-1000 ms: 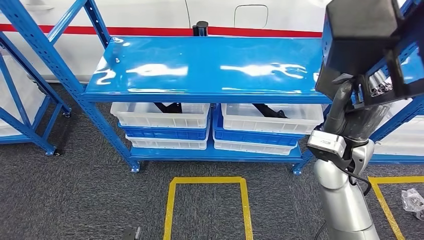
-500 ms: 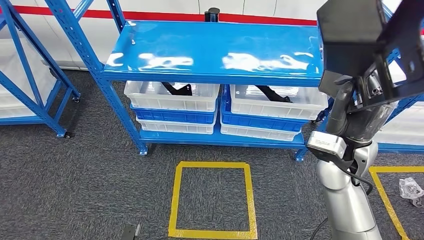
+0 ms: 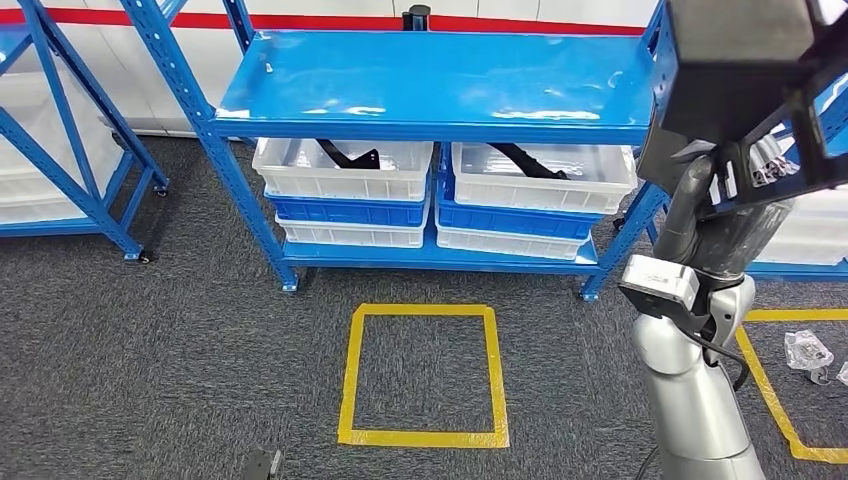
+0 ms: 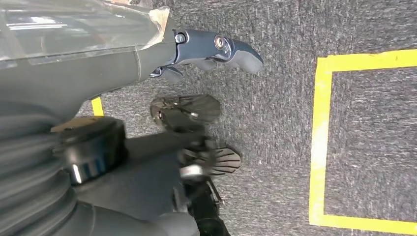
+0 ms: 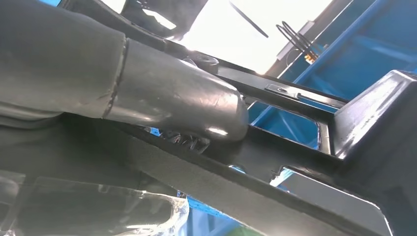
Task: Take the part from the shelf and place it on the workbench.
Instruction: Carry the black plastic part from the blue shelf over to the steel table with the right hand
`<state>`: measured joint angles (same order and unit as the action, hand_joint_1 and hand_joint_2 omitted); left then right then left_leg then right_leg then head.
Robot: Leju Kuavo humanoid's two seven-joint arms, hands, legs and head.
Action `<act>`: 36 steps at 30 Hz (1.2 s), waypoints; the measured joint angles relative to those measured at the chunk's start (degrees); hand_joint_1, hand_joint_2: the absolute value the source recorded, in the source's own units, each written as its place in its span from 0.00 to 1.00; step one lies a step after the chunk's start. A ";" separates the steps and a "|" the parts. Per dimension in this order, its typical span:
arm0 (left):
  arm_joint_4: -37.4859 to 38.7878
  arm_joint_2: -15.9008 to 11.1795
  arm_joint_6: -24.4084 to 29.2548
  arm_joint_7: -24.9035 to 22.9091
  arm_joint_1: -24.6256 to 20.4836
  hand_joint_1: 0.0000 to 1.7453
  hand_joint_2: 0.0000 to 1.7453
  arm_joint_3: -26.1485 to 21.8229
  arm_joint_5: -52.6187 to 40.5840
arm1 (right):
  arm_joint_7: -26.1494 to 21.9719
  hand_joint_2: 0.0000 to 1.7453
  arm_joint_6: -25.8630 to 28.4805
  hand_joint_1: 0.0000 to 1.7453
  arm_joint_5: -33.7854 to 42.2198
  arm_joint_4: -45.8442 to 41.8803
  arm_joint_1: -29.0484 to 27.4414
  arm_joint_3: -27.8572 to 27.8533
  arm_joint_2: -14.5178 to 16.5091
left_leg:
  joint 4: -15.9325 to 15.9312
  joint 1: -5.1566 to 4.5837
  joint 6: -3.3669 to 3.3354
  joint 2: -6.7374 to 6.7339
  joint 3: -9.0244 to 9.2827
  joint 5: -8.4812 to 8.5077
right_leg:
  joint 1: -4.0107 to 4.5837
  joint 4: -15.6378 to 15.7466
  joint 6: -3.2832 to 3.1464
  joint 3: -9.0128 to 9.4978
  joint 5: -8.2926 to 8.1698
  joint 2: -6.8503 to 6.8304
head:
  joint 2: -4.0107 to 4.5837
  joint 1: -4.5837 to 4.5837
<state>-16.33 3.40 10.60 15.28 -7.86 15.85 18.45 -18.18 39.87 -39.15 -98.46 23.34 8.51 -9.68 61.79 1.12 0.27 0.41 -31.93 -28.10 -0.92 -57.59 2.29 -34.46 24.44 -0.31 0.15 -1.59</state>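
Right hand (image 3: pixel 735 195) raised at my right, gripping the large black angular metal part (image 3: pixel 745 70) clear of the blue steel shelf (image 3: pixel 430 90).
Thumb pressed across the part's frame in the right wrist view. Left hand (image 4: pixel 196 54) hangs over grey carpet, fingers loosely apart, holding nothing. Since a second ago my view has pulled back: more floor, whole yellow tape square (image 3: pixel 425 375) visible. White plastic bins (image 3: pixel 345 170) with black pieces sit under the shelf top.

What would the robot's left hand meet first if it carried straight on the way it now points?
Probably the grey carpet floor. In the left wrist view the left hand hangs pointing down at it, holding nothing, with nothing visible between. How far off the floor is cannot be judged.
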 joint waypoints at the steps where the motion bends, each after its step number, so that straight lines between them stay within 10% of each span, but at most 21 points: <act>1: -0.01 0.00 0.00 0.00 -0.08 0.00 1.00 0.00 -0.02 | 0.00 0.00 0.01 1.00 0.00 -0.02 0.03 -0.01 -0.01 | -2.21 -0.24 -0.28 0.10 1.25 -0.76 | 0.00 -0.11 0.48 -0.36 -0.40 -0.05 | 0.00 0.06; 4: -0.01 -0.04 0.01 -0.02 -0.06 0.00 1.00 -0.01 -0.05 | -0.01 0.00 0.01 1.00 -0.02 0.00 -0.12 0.01 -0.03 | -3.69 -0.90 -1.96 -0.02 0.80 0.11 | -0.21 -0.07 1.79 -1.20 -1.26 -0.12 | 0.00 0.14; 9: 0.01 -0.19 -0.02 -0.02 -0.07 0.00 1.00 -0.04 -0.04 | -0.02 0.00 0.01 1.00 0.01 0.04 -0.60 -0.03 -0.22 | -4.19 -1.02 -3.96 -0.58 -2.82 3.52 | -0.32 -14.04 0.69 -5.92 8.20 0.12 | 0.00 0.70; 11: 0.01 -0.19 -0.03 -0.02 -0.06 0.00 1.00 -0.04 -0.04 | -0.02 0.00 0.01 1.00 -0.01 0.04 -1.04 -0.02 -0.34 | -4.13 -1.05 -3.87 -0.66 -4.47 4.75 | -0.31 -16.48 1.61 -4.96 8.15 0.17 | 0.00 0.75; 14: 0.01 -0.19 -0.11 -0.02 -0.06 0.00 1.00 -0.04 -0.08 | -0.04 0.00 0.00 1.00 -0.05 0.04 -1.35 -0.03 -0.46 | -4.05 -0.98 -3.49 -0.69 -5.95 5.96 | -0.40 -9.33 2.91 0.99 4.90 0.15 | 0.00 0.78; 18: -0.02 -0.20 -0.19 -0.05 -0.07 0.00 1.00 -0.03 -0.46 | -0.28 0.00 0.02 1.00 -0.27 0.00 -1.63 -0.07 -0.45 | -4.32 -1.22 -2.38 -0.80 -6.95 7.96 | 0.49 1.59 1.90 7.61 5.62 0.30 | 0.00 0.78; 20: -0.01 -0.26 -0.16 -0.13 -0.02 0.00 1.00 -0.02 -0.48 | -0.17 0.00 0.02 1.00 -0.43 0.01 -1.92 -0.04 -0.37 | -4.60 -1.25 -1.77 -0.72 -7.24 8.50 | 0.22 1.79 1.14 6.86 4.93 0.23 | 0.00 0.75; 26: 0.01 -0.45 -0.15 -0.18 0.02 0.00 1.00 -0.02 -0.46 | 0.93 0.00 0.02 1.00 -0.60 0.02 -2.05 0.27 0.15 | 12.15 -0.76 -0.46 -0.36 -11.34 -3.38 | -0.17 1.46 -1.31 3.72 1.93 -0.20 | 0.00 0.36; 28: -0.01 -0.46 -0.16 -0.17 0.01 0.00 1.00 -0.02 -0.46 | 1.36 0.00 0.01 1.00 -0.68 0.02 -2.08 0.60 0.17 | 12.46 -0.50 -0.36 -0.36 -9.25 -1.65 | -0.13 0.97 -1.12 2.24 1.11 -0.20 | 0.00 0.34; 32: -0.10 -0.48 -0.22 -0.19 -0.19 0.00 1.00 -0.01 -0.62 | 2.14 0.00 0.02 1.00 -0.92 0.02 -1.93 0.96 0.10 | -0.66 -0.42 -0.94 -0.04 0.66 -0.10 | 0.03 -0.28 0.07 0.14 -0.06 -0.15 | 0.00 0.44; 36: -0.15 -0.51 -0.21 -0.27 -0.22 0.00 1.00 -0.01 -0.90 | 2.56 0.00 0.02 1.00 -1.01 0.04 -1.94 1.21 -0.21 | -3.51 -0.90 -2.43 -0.15 0.54 0.49 | -0.19 -1.05 1.69 -1.60 -0.57 -0.21 | 0.00 0.60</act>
<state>-16.48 2.89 10.39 15.00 -8.08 15.84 17.55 -15.62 39.89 -40.16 -98.42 21.40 9.72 -9.89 58.28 0.22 -2.16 0.27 -31.39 -27.61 -1.10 -58.63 3.98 -36.06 23.87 -0.52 0.15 -0.99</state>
